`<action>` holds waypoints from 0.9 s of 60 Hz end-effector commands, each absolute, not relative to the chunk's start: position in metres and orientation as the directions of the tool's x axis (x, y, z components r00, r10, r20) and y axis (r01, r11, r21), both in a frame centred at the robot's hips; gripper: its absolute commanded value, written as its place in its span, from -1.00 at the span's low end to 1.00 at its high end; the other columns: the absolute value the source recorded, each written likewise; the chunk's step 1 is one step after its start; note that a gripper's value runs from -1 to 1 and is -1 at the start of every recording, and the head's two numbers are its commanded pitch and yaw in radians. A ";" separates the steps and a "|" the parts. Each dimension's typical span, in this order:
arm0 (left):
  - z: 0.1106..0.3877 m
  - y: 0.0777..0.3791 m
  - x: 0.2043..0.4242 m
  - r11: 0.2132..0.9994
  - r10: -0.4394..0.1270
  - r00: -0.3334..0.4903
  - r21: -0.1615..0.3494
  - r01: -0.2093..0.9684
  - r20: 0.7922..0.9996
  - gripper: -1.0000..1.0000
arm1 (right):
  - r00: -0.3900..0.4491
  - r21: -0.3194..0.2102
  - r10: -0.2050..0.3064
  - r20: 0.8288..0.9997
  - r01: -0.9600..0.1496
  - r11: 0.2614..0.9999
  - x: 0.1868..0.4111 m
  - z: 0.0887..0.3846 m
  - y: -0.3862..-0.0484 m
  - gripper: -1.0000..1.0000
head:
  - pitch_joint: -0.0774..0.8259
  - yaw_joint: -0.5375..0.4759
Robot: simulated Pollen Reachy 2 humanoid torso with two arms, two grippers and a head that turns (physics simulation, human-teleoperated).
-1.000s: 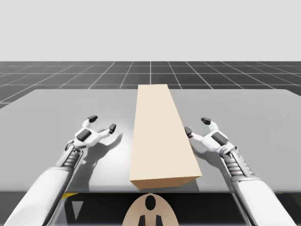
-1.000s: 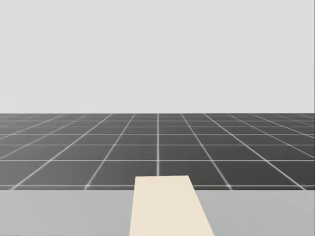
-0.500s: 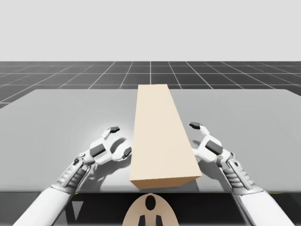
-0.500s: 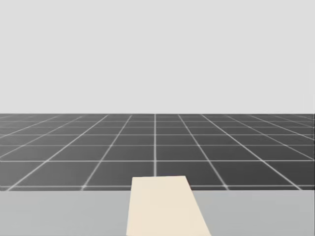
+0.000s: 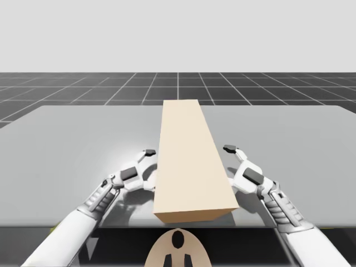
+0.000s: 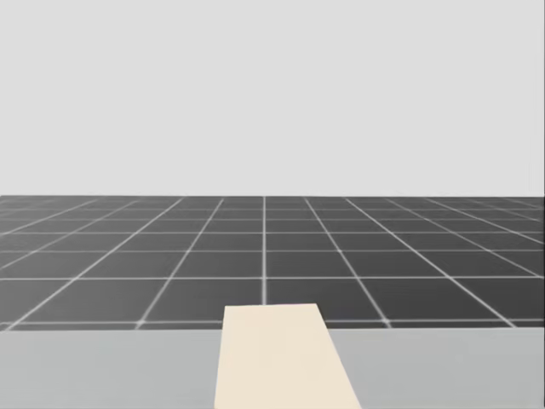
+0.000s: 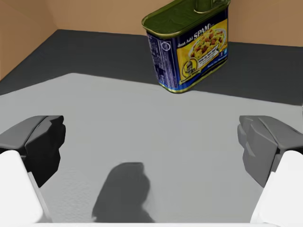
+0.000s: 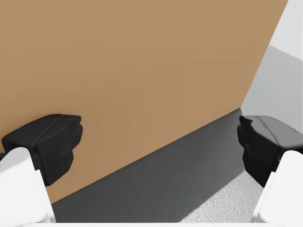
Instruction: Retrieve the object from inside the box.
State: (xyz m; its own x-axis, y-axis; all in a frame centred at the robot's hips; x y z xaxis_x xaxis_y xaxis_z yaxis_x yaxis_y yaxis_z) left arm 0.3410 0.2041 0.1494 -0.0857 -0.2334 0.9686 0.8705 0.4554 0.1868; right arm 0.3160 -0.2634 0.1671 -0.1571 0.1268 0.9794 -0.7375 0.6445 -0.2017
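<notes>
Now my left tool has swung in from out on the worktop and sits right against the left side of the long tan box, near its end closest to me; a second ago it was well apart from that side. Its fingers are spread wide with nothing between them. In the left wrist view that side of the box is open, and the blue-and-yellow rectangular can with the dark green top stands inside on the dark floor, ahead of the tool, close to the tan back wall and not yet touched. My right tool has drawn back a little along the right side; it is spread too, pinching nothing, and faces the plain tan wall. My head has turned slightly, so the box top sits a bit further left in the head view. I judge the approach to be nearly done: the left arm is lined up with the opening, and reaching further in to close on the can looks like the next step.
</notes>
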 end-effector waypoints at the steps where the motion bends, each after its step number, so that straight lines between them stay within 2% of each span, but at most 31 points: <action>1: 0.145 0.184 0.367 0.382 -0.239 -0.067 0.157 0.911 0.969 -1.00 | -0.167 -0.212 0.131 0.977 -0.756 0.619 0.313 0.164 -0.258 -1.00 | -0.83 0.01; 4: 0.141 0.174 0.372 0.355 -0.259 -0.070 0.163 0.920 0.963 -1.00 | -0.170 -0.215 0.131 0.977 -0.758 0.616 0.313 0.164 -0.258 -1.00 | -0.83 0.01; 8: 0.137 0.163 0.377 0.319 -0.256 -0.068 0.150 0.936 0.964 -1.00 | -0.178 -0.220 0.129 0.976 -0.760 0.612 0.312 0.164 -0.258 -1.00 | -0.82 0.01; 17: 0.130 0.146 0.391 0.262 -0.285 -0.093 0.171 0.950 0.954 -1.00 | -0.196 -0.231 0.125 0.973 -0.764 0.602 0.310 0.165 -0.257 -1.00 | -0.81 0.00; 39: 0.148 0.099 0.409 0.176 -0.282 -0.168 0.223 0.959 0.945 -1.00 | -0.220 -0.253 0.128 0.967 -0.771 0.584 0.307 0.165 -0.257 -1.00 | -0.78 -0.01; 49: 0.145 0.078 0.414 0.130 -0.266 -0.173 0.213 0.968 0.948 -1.00 | -0.225 -0.257 0.128 0.966 -0.773 0.580 0.306 0.166 -0.257 -1.00 | -0.79 -0.03; 54: 0.139 0.066 0.417 0.097 -0.267 -0.160 0.192 0.977 0.950 -1.00 | -0.228 -0.257 0.124 0.966 -0.774 0.579 0.305 0.167 -0.257 -1.00 | -0.79 -0.05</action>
State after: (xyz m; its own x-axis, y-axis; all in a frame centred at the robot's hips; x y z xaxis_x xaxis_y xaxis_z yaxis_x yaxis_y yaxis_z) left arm 0.4136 0.0886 0.1462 -0.1761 -0.2788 0.9441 0.9585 0.1697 0.2289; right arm 0.3072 -0.2619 0.1657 -0.2176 0.1448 0.9652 -0.7582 0.5977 -0.2606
